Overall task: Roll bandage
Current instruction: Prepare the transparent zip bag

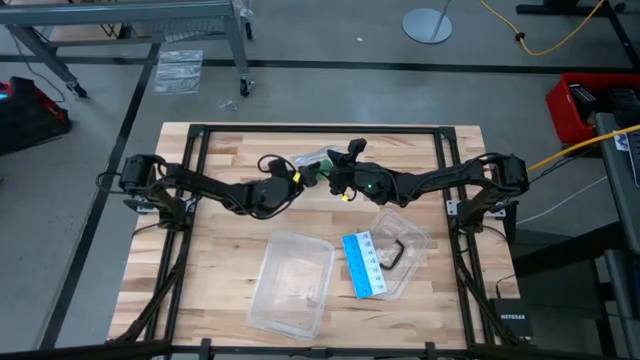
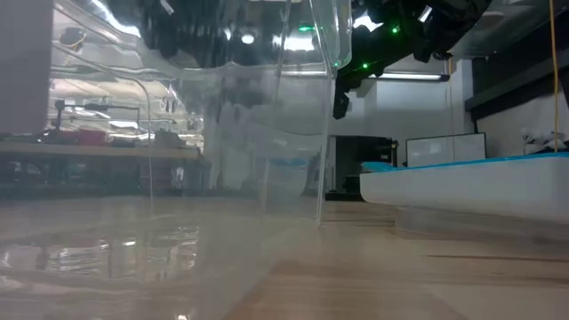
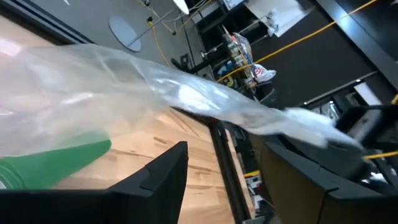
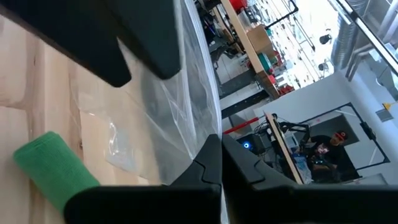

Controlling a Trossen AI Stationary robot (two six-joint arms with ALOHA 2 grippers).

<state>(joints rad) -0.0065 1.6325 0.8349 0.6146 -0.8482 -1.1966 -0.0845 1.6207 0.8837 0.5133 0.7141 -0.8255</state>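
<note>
**Bandage position relative to the two grippers, above the far middle of the tabletop**

Tabletop (image 1: 220, 200): bare wood. Both arms reach inward from its left and right edges and meet near the middle of the far edge. The near half carries two clear tubs (image 1: 290, 285), one holding a blue-and-white card (image 1: 363, 265), well apart from the work.

Clear wrapper (image 3: 155, 87): a crumpled sheet hanging between the two grippers and partly draped around the bandage.

Left gripper (image 3: 224, 155): fingers stand wide apart with nothing visible between them.

Right gripper (image 4: 219, 149): fingers pressed together. The wrapper's edge runs down to the tips, but whether it is pinched there cannot be told.

Bandage (image 3: 56, 165): a short green roll held up well above the wood, in the wrapper. In the left wrist view it sits just beside one finger (image 3: 161, 180), outside the gap rather than within it, with its long axis pointing roughly toward that finger. In the right wrist view it lies off to one side of the closed fingers, apart from them.

Judgement: the left gripper is the nearer and is the one open. It would need to shift sideways to bring the roll between its fingers and close across the roll's long axis.
</note>
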